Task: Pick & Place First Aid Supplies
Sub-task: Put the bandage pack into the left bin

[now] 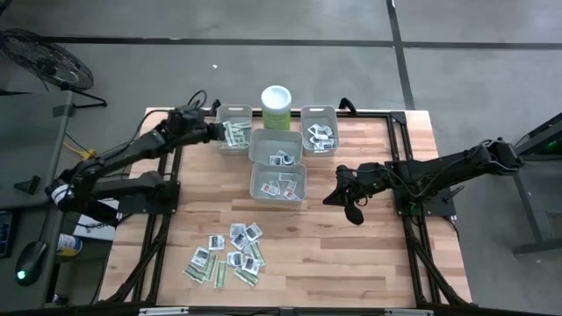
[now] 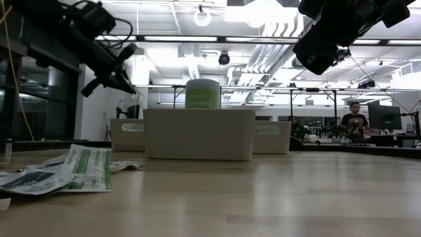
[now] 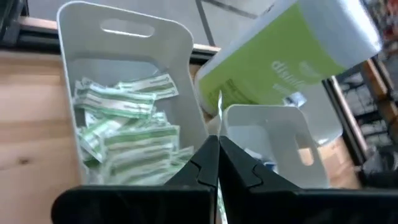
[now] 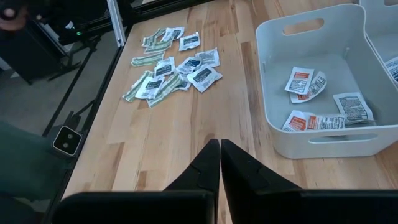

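Observation:
Loose first aid packets, green-white strips and white squares, lie in a pile on the near left of the table. More green-white strips fill the far-left grey bin. My left gripper hovers over that bin's left side, shut on a thin pale packet. My right gripper is shut and empty, above bare wood just right of the near bin, which holds a few white squares with orange print. My left gripper pinches a thin pale packet between its two shut fingers. The packet is seen edge-on as a sliver sticking out past the fingertips. It is lifted clear, above the far-left bin's rim; which part of the packet is held is hidden by the fingers.
Two more grey bins stand at the far side: a middle one and a far-right one, both with white packets. The pale green white-lidded canister stands behind them. Bare wood lies on the right half of the table.

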Controlling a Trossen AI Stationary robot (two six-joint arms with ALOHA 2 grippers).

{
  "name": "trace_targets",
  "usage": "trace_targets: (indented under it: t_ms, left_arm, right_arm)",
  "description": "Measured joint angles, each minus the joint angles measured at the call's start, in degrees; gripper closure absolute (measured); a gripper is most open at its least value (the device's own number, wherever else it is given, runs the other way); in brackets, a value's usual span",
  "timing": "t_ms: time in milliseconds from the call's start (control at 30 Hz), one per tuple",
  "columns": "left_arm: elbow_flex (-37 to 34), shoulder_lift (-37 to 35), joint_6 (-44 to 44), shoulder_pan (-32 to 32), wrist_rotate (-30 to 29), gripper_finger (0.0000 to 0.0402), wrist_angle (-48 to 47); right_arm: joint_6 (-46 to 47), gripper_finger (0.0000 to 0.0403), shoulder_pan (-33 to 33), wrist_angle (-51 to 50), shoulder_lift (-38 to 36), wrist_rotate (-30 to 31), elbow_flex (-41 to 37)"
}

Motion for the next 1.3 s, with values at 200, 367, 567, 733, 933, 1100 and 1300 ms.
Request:
trace_targets:
  t_ms: [200, 367, 567, 733, 933, 1100, 1300]
  left_arm:
    - [0.0, 5.1, 9.2, 9.3, 10.4, 0.0401, 3.4]
    - [0.0, 10.3, 11.9, 12.6, 13.6, 0.0401, 6.1]
    - [0.0, 14.8, 13.9, 12.5, 13.8, 0.0399, 8.4]
    - [0.0, 15.2, 16.9, 12.5, 12.2, 0.0379, 8.3]
    - [0.0, 15.2, 19.0, 12.5, 11.0, 0.0339, 8.2]
    - [0.0, 14.7, 20.0, 12.6, 9.5, 0.0313, 8.1]
    - [1.9, 11.6, 23.9, 12.5, 16.8, 0.0307, 6.2]
  right_arm:
    - [0.0, 0.0396, 0.0, 0.0, 0.0, 0.0, 0.0]
    - [0.0, 0.0398, 0.0, 0.0, 0.0, 0.0, 0.0]
    - [0.0, 0.0400, 0.0, 0.0, 0.0, 0.0, 0.0]
    - [0.0, 0.0399, 0.0, 0.0, 0.0, 0.0, 0.0]
    - [0.0, 0.0396, 0.0, 0.0, 0.0, 0.0, 0.0]
    - [0.0, 0.0397, 0.0, 0.0, 0.0, 0.0, 0.0]
    - [0.0, 0.0395, 0.0, 0.0, 0.0, 0.0, 0.0]
